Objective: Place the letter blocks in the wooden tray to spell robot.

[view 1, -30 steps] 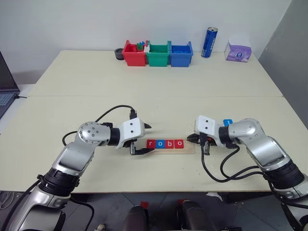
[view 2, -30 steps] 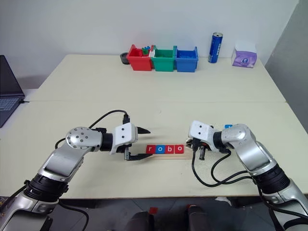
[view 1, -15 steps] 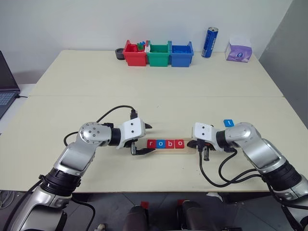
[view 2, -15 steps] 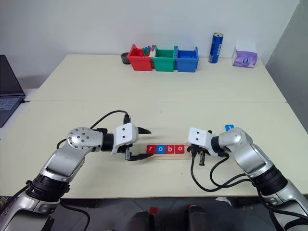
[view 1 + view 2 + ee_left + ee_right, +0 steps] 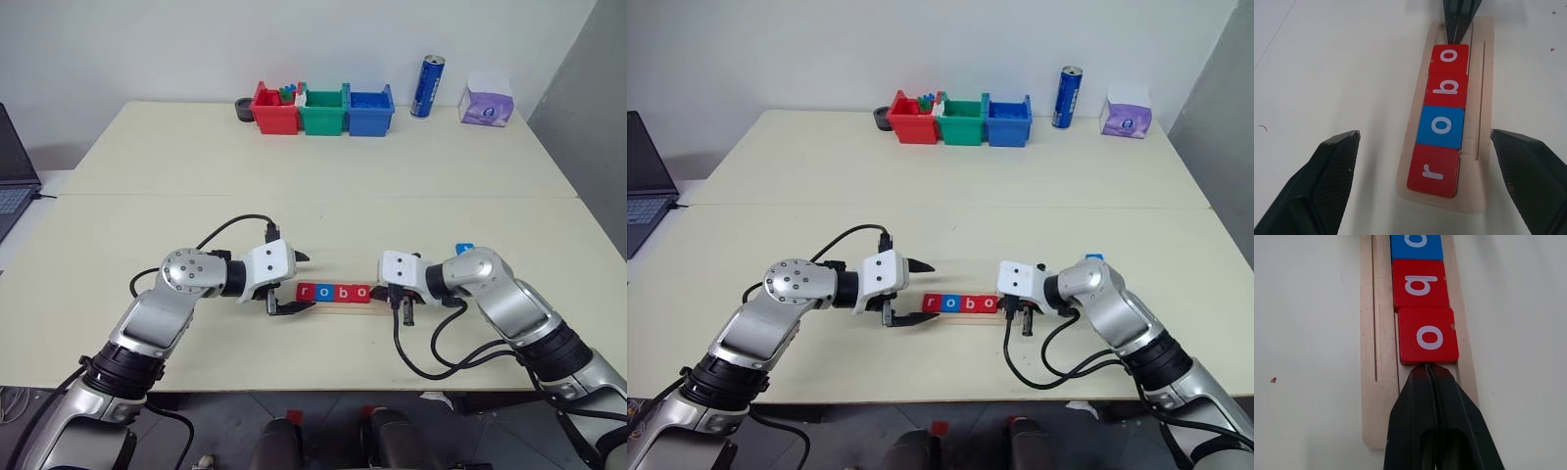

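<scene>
Wooden tray (image 5: 1484, 98) lies on the worktop (image 5: 313, 206) near the front edge, between the two pincers. Four letter blocks sit in its groove in a touching row: red r (image 5: 1433, 170), blue o (image 5: 1441, 127), red b (image 5: 1446, 87), red o (image 5: 1427, 335). A fifth blue tile (image 5: 464, 249) lies loose on the worktop behind the right arm; its letter can't be read.

Step in hand looks like nudging the row tight: right pincer (image 5: 1426, 374), fingers pressed together and holding nothing, has its tip against the last o's edge. Left pincer (image 5: 299, 282) spread wide at the tray's r end, empty.

Next move probably calls for picking up the loose blue tile and seating it after the o.

Count: five tiles, three red and two blue; one tray.
</scene>
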